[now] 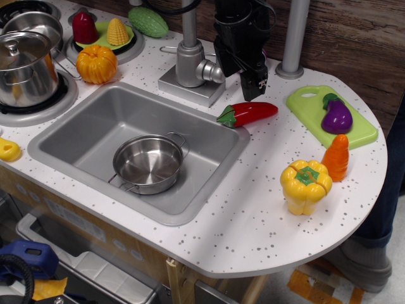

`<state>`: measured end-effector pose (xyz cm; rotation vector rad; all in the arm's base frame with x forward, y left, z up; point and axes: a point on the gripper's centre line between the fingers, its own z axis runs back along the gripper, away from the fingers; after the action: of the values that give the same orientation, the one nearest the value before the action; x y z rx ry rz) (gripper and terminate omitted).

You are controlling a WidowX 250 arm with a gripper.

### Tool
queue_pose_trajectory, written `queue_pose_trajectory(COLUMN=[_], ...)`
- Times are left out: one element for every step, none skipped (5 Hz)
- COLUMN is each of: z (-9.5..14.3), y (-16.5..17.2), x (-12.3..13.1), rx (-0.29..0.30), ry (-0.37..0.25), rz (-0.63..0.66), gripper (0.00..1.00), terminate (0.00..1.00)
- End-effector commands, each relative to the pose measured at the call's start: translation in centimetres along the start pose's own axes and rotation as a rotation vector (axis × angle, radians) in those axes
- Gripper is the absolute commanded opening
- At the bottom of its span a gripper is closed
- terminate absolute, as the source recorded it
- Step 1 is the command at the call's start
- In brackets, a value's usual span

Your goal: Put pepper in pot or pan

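The red chili pepper [250, 113] lies flat on the speckled counter at the sink's right rim, its green stem cap pointing left. The shallow steel pan [148, 163] with wire loop handles sits empty in the grey sink [88, 136]. My black gripper [254, 88] hangs just above the pepper's middle, fingers pointing down. The fingers look close together with nothing between them, a small gap above the pepper.
A silver faucet [190, 63] stands left of the gripper. A yellow bell pepper [305, 185], orange carrot [336, 157] and green cutting board [310, 104] with an eggplant [336, 116] lie to the right. A lidded pot [22, 66], pumpkin [96, 64] and other toys are at the back left.
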<state>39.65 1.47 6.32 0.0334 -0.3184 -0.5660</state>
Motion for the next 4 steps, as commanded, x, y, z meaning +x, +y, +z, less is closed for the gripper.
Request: queue_pose_trajectory(z=[0.0,-1.5,-2.5,-3.4], y=[0.0,-0.1,-0.2,-0.6], x=[0.0,0.0,-0.4,-0.5], rx=[0.0,0.003,-0.023,-0.038], ry=[0.0,-0.036,-0.086,-0.126], rz=[0.0,0.019,0.039,0.074], gripper=[1.0,1.0,1.0,1.0], terminate=[0.0,0.0,0.0,0.0])
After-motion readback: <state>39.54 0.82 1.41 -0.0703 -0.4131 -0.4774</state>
